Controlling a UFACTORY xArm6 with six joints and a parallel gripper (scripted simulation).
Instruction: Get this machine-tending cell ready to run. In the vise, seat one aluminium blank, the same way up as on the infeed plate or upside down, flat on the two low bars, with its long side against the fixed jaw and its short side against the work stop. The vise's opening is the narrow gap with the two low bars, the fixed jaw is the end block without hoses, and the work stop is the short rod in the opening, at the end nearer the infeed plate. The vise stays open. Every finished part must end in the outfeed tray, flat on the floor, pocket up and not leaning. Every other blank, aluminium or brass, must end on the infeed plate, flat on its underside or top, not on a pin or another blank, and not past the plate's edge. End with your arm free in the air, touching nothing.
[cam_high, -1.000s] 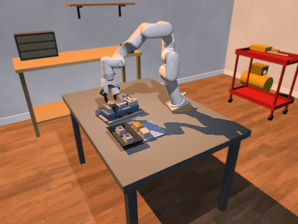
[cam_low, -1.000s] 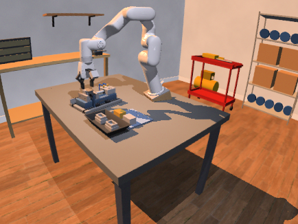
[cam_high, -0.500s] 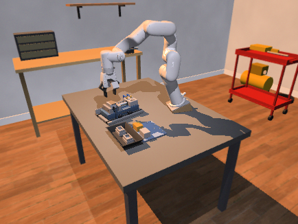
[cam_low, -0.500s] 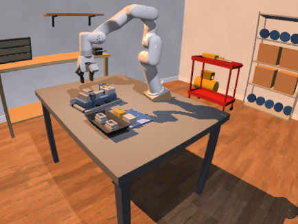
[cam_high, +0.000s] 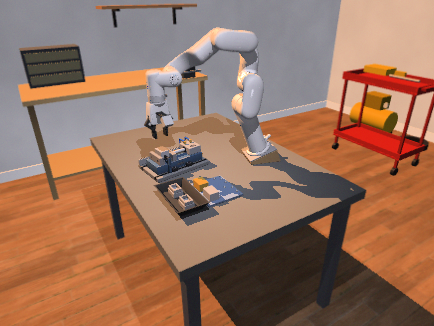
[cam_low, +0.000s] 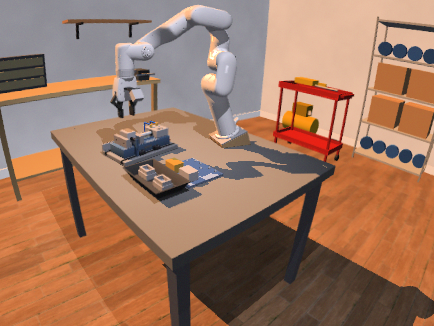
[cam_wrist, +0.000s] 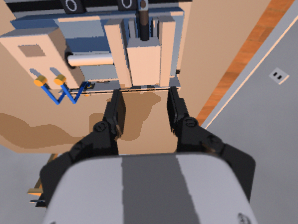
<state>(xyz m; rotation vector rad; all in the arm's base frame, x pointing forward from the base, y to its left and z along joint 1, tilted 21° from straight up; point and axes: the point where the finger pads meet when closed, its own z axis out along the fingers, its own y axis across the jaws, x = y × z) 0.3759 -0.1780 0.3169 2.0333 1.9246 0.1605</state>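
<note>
My gripper (cam_high: 160, 131) hangs in the air above the table, just behind the vise (cam_high: 172, 155), touching nothing. Its fingers stand partly apart with only table top between them. In the wrist view a pale aluminium blank (cam_wrist: 145, 62) sits in the vise's opening, with the dark work stop rod (cam_wrist: 143, 20) at its far end. The block with blue hoses (cam_wrist: 37, 55) is to the left. Two finished parts (cam_high: 175, 189) (cam_high: 186, 201) lie pocket up in the outfeed tray (cam_high: 182, 196). A brass blank (cam_high: 201, 183) and an aluminium blank (cam_high: 210, 192) lie on the blue infeed plate (cam_high: 222, 189).
The arm's base (cam_high: 257, 150) stands on the table's far right. A workbench (cam_high: 100, 85) stands behind the table and a red cart (cam_high: 385, 117) to the right. The vise, tray and plate sit close together mid-table.
</note>
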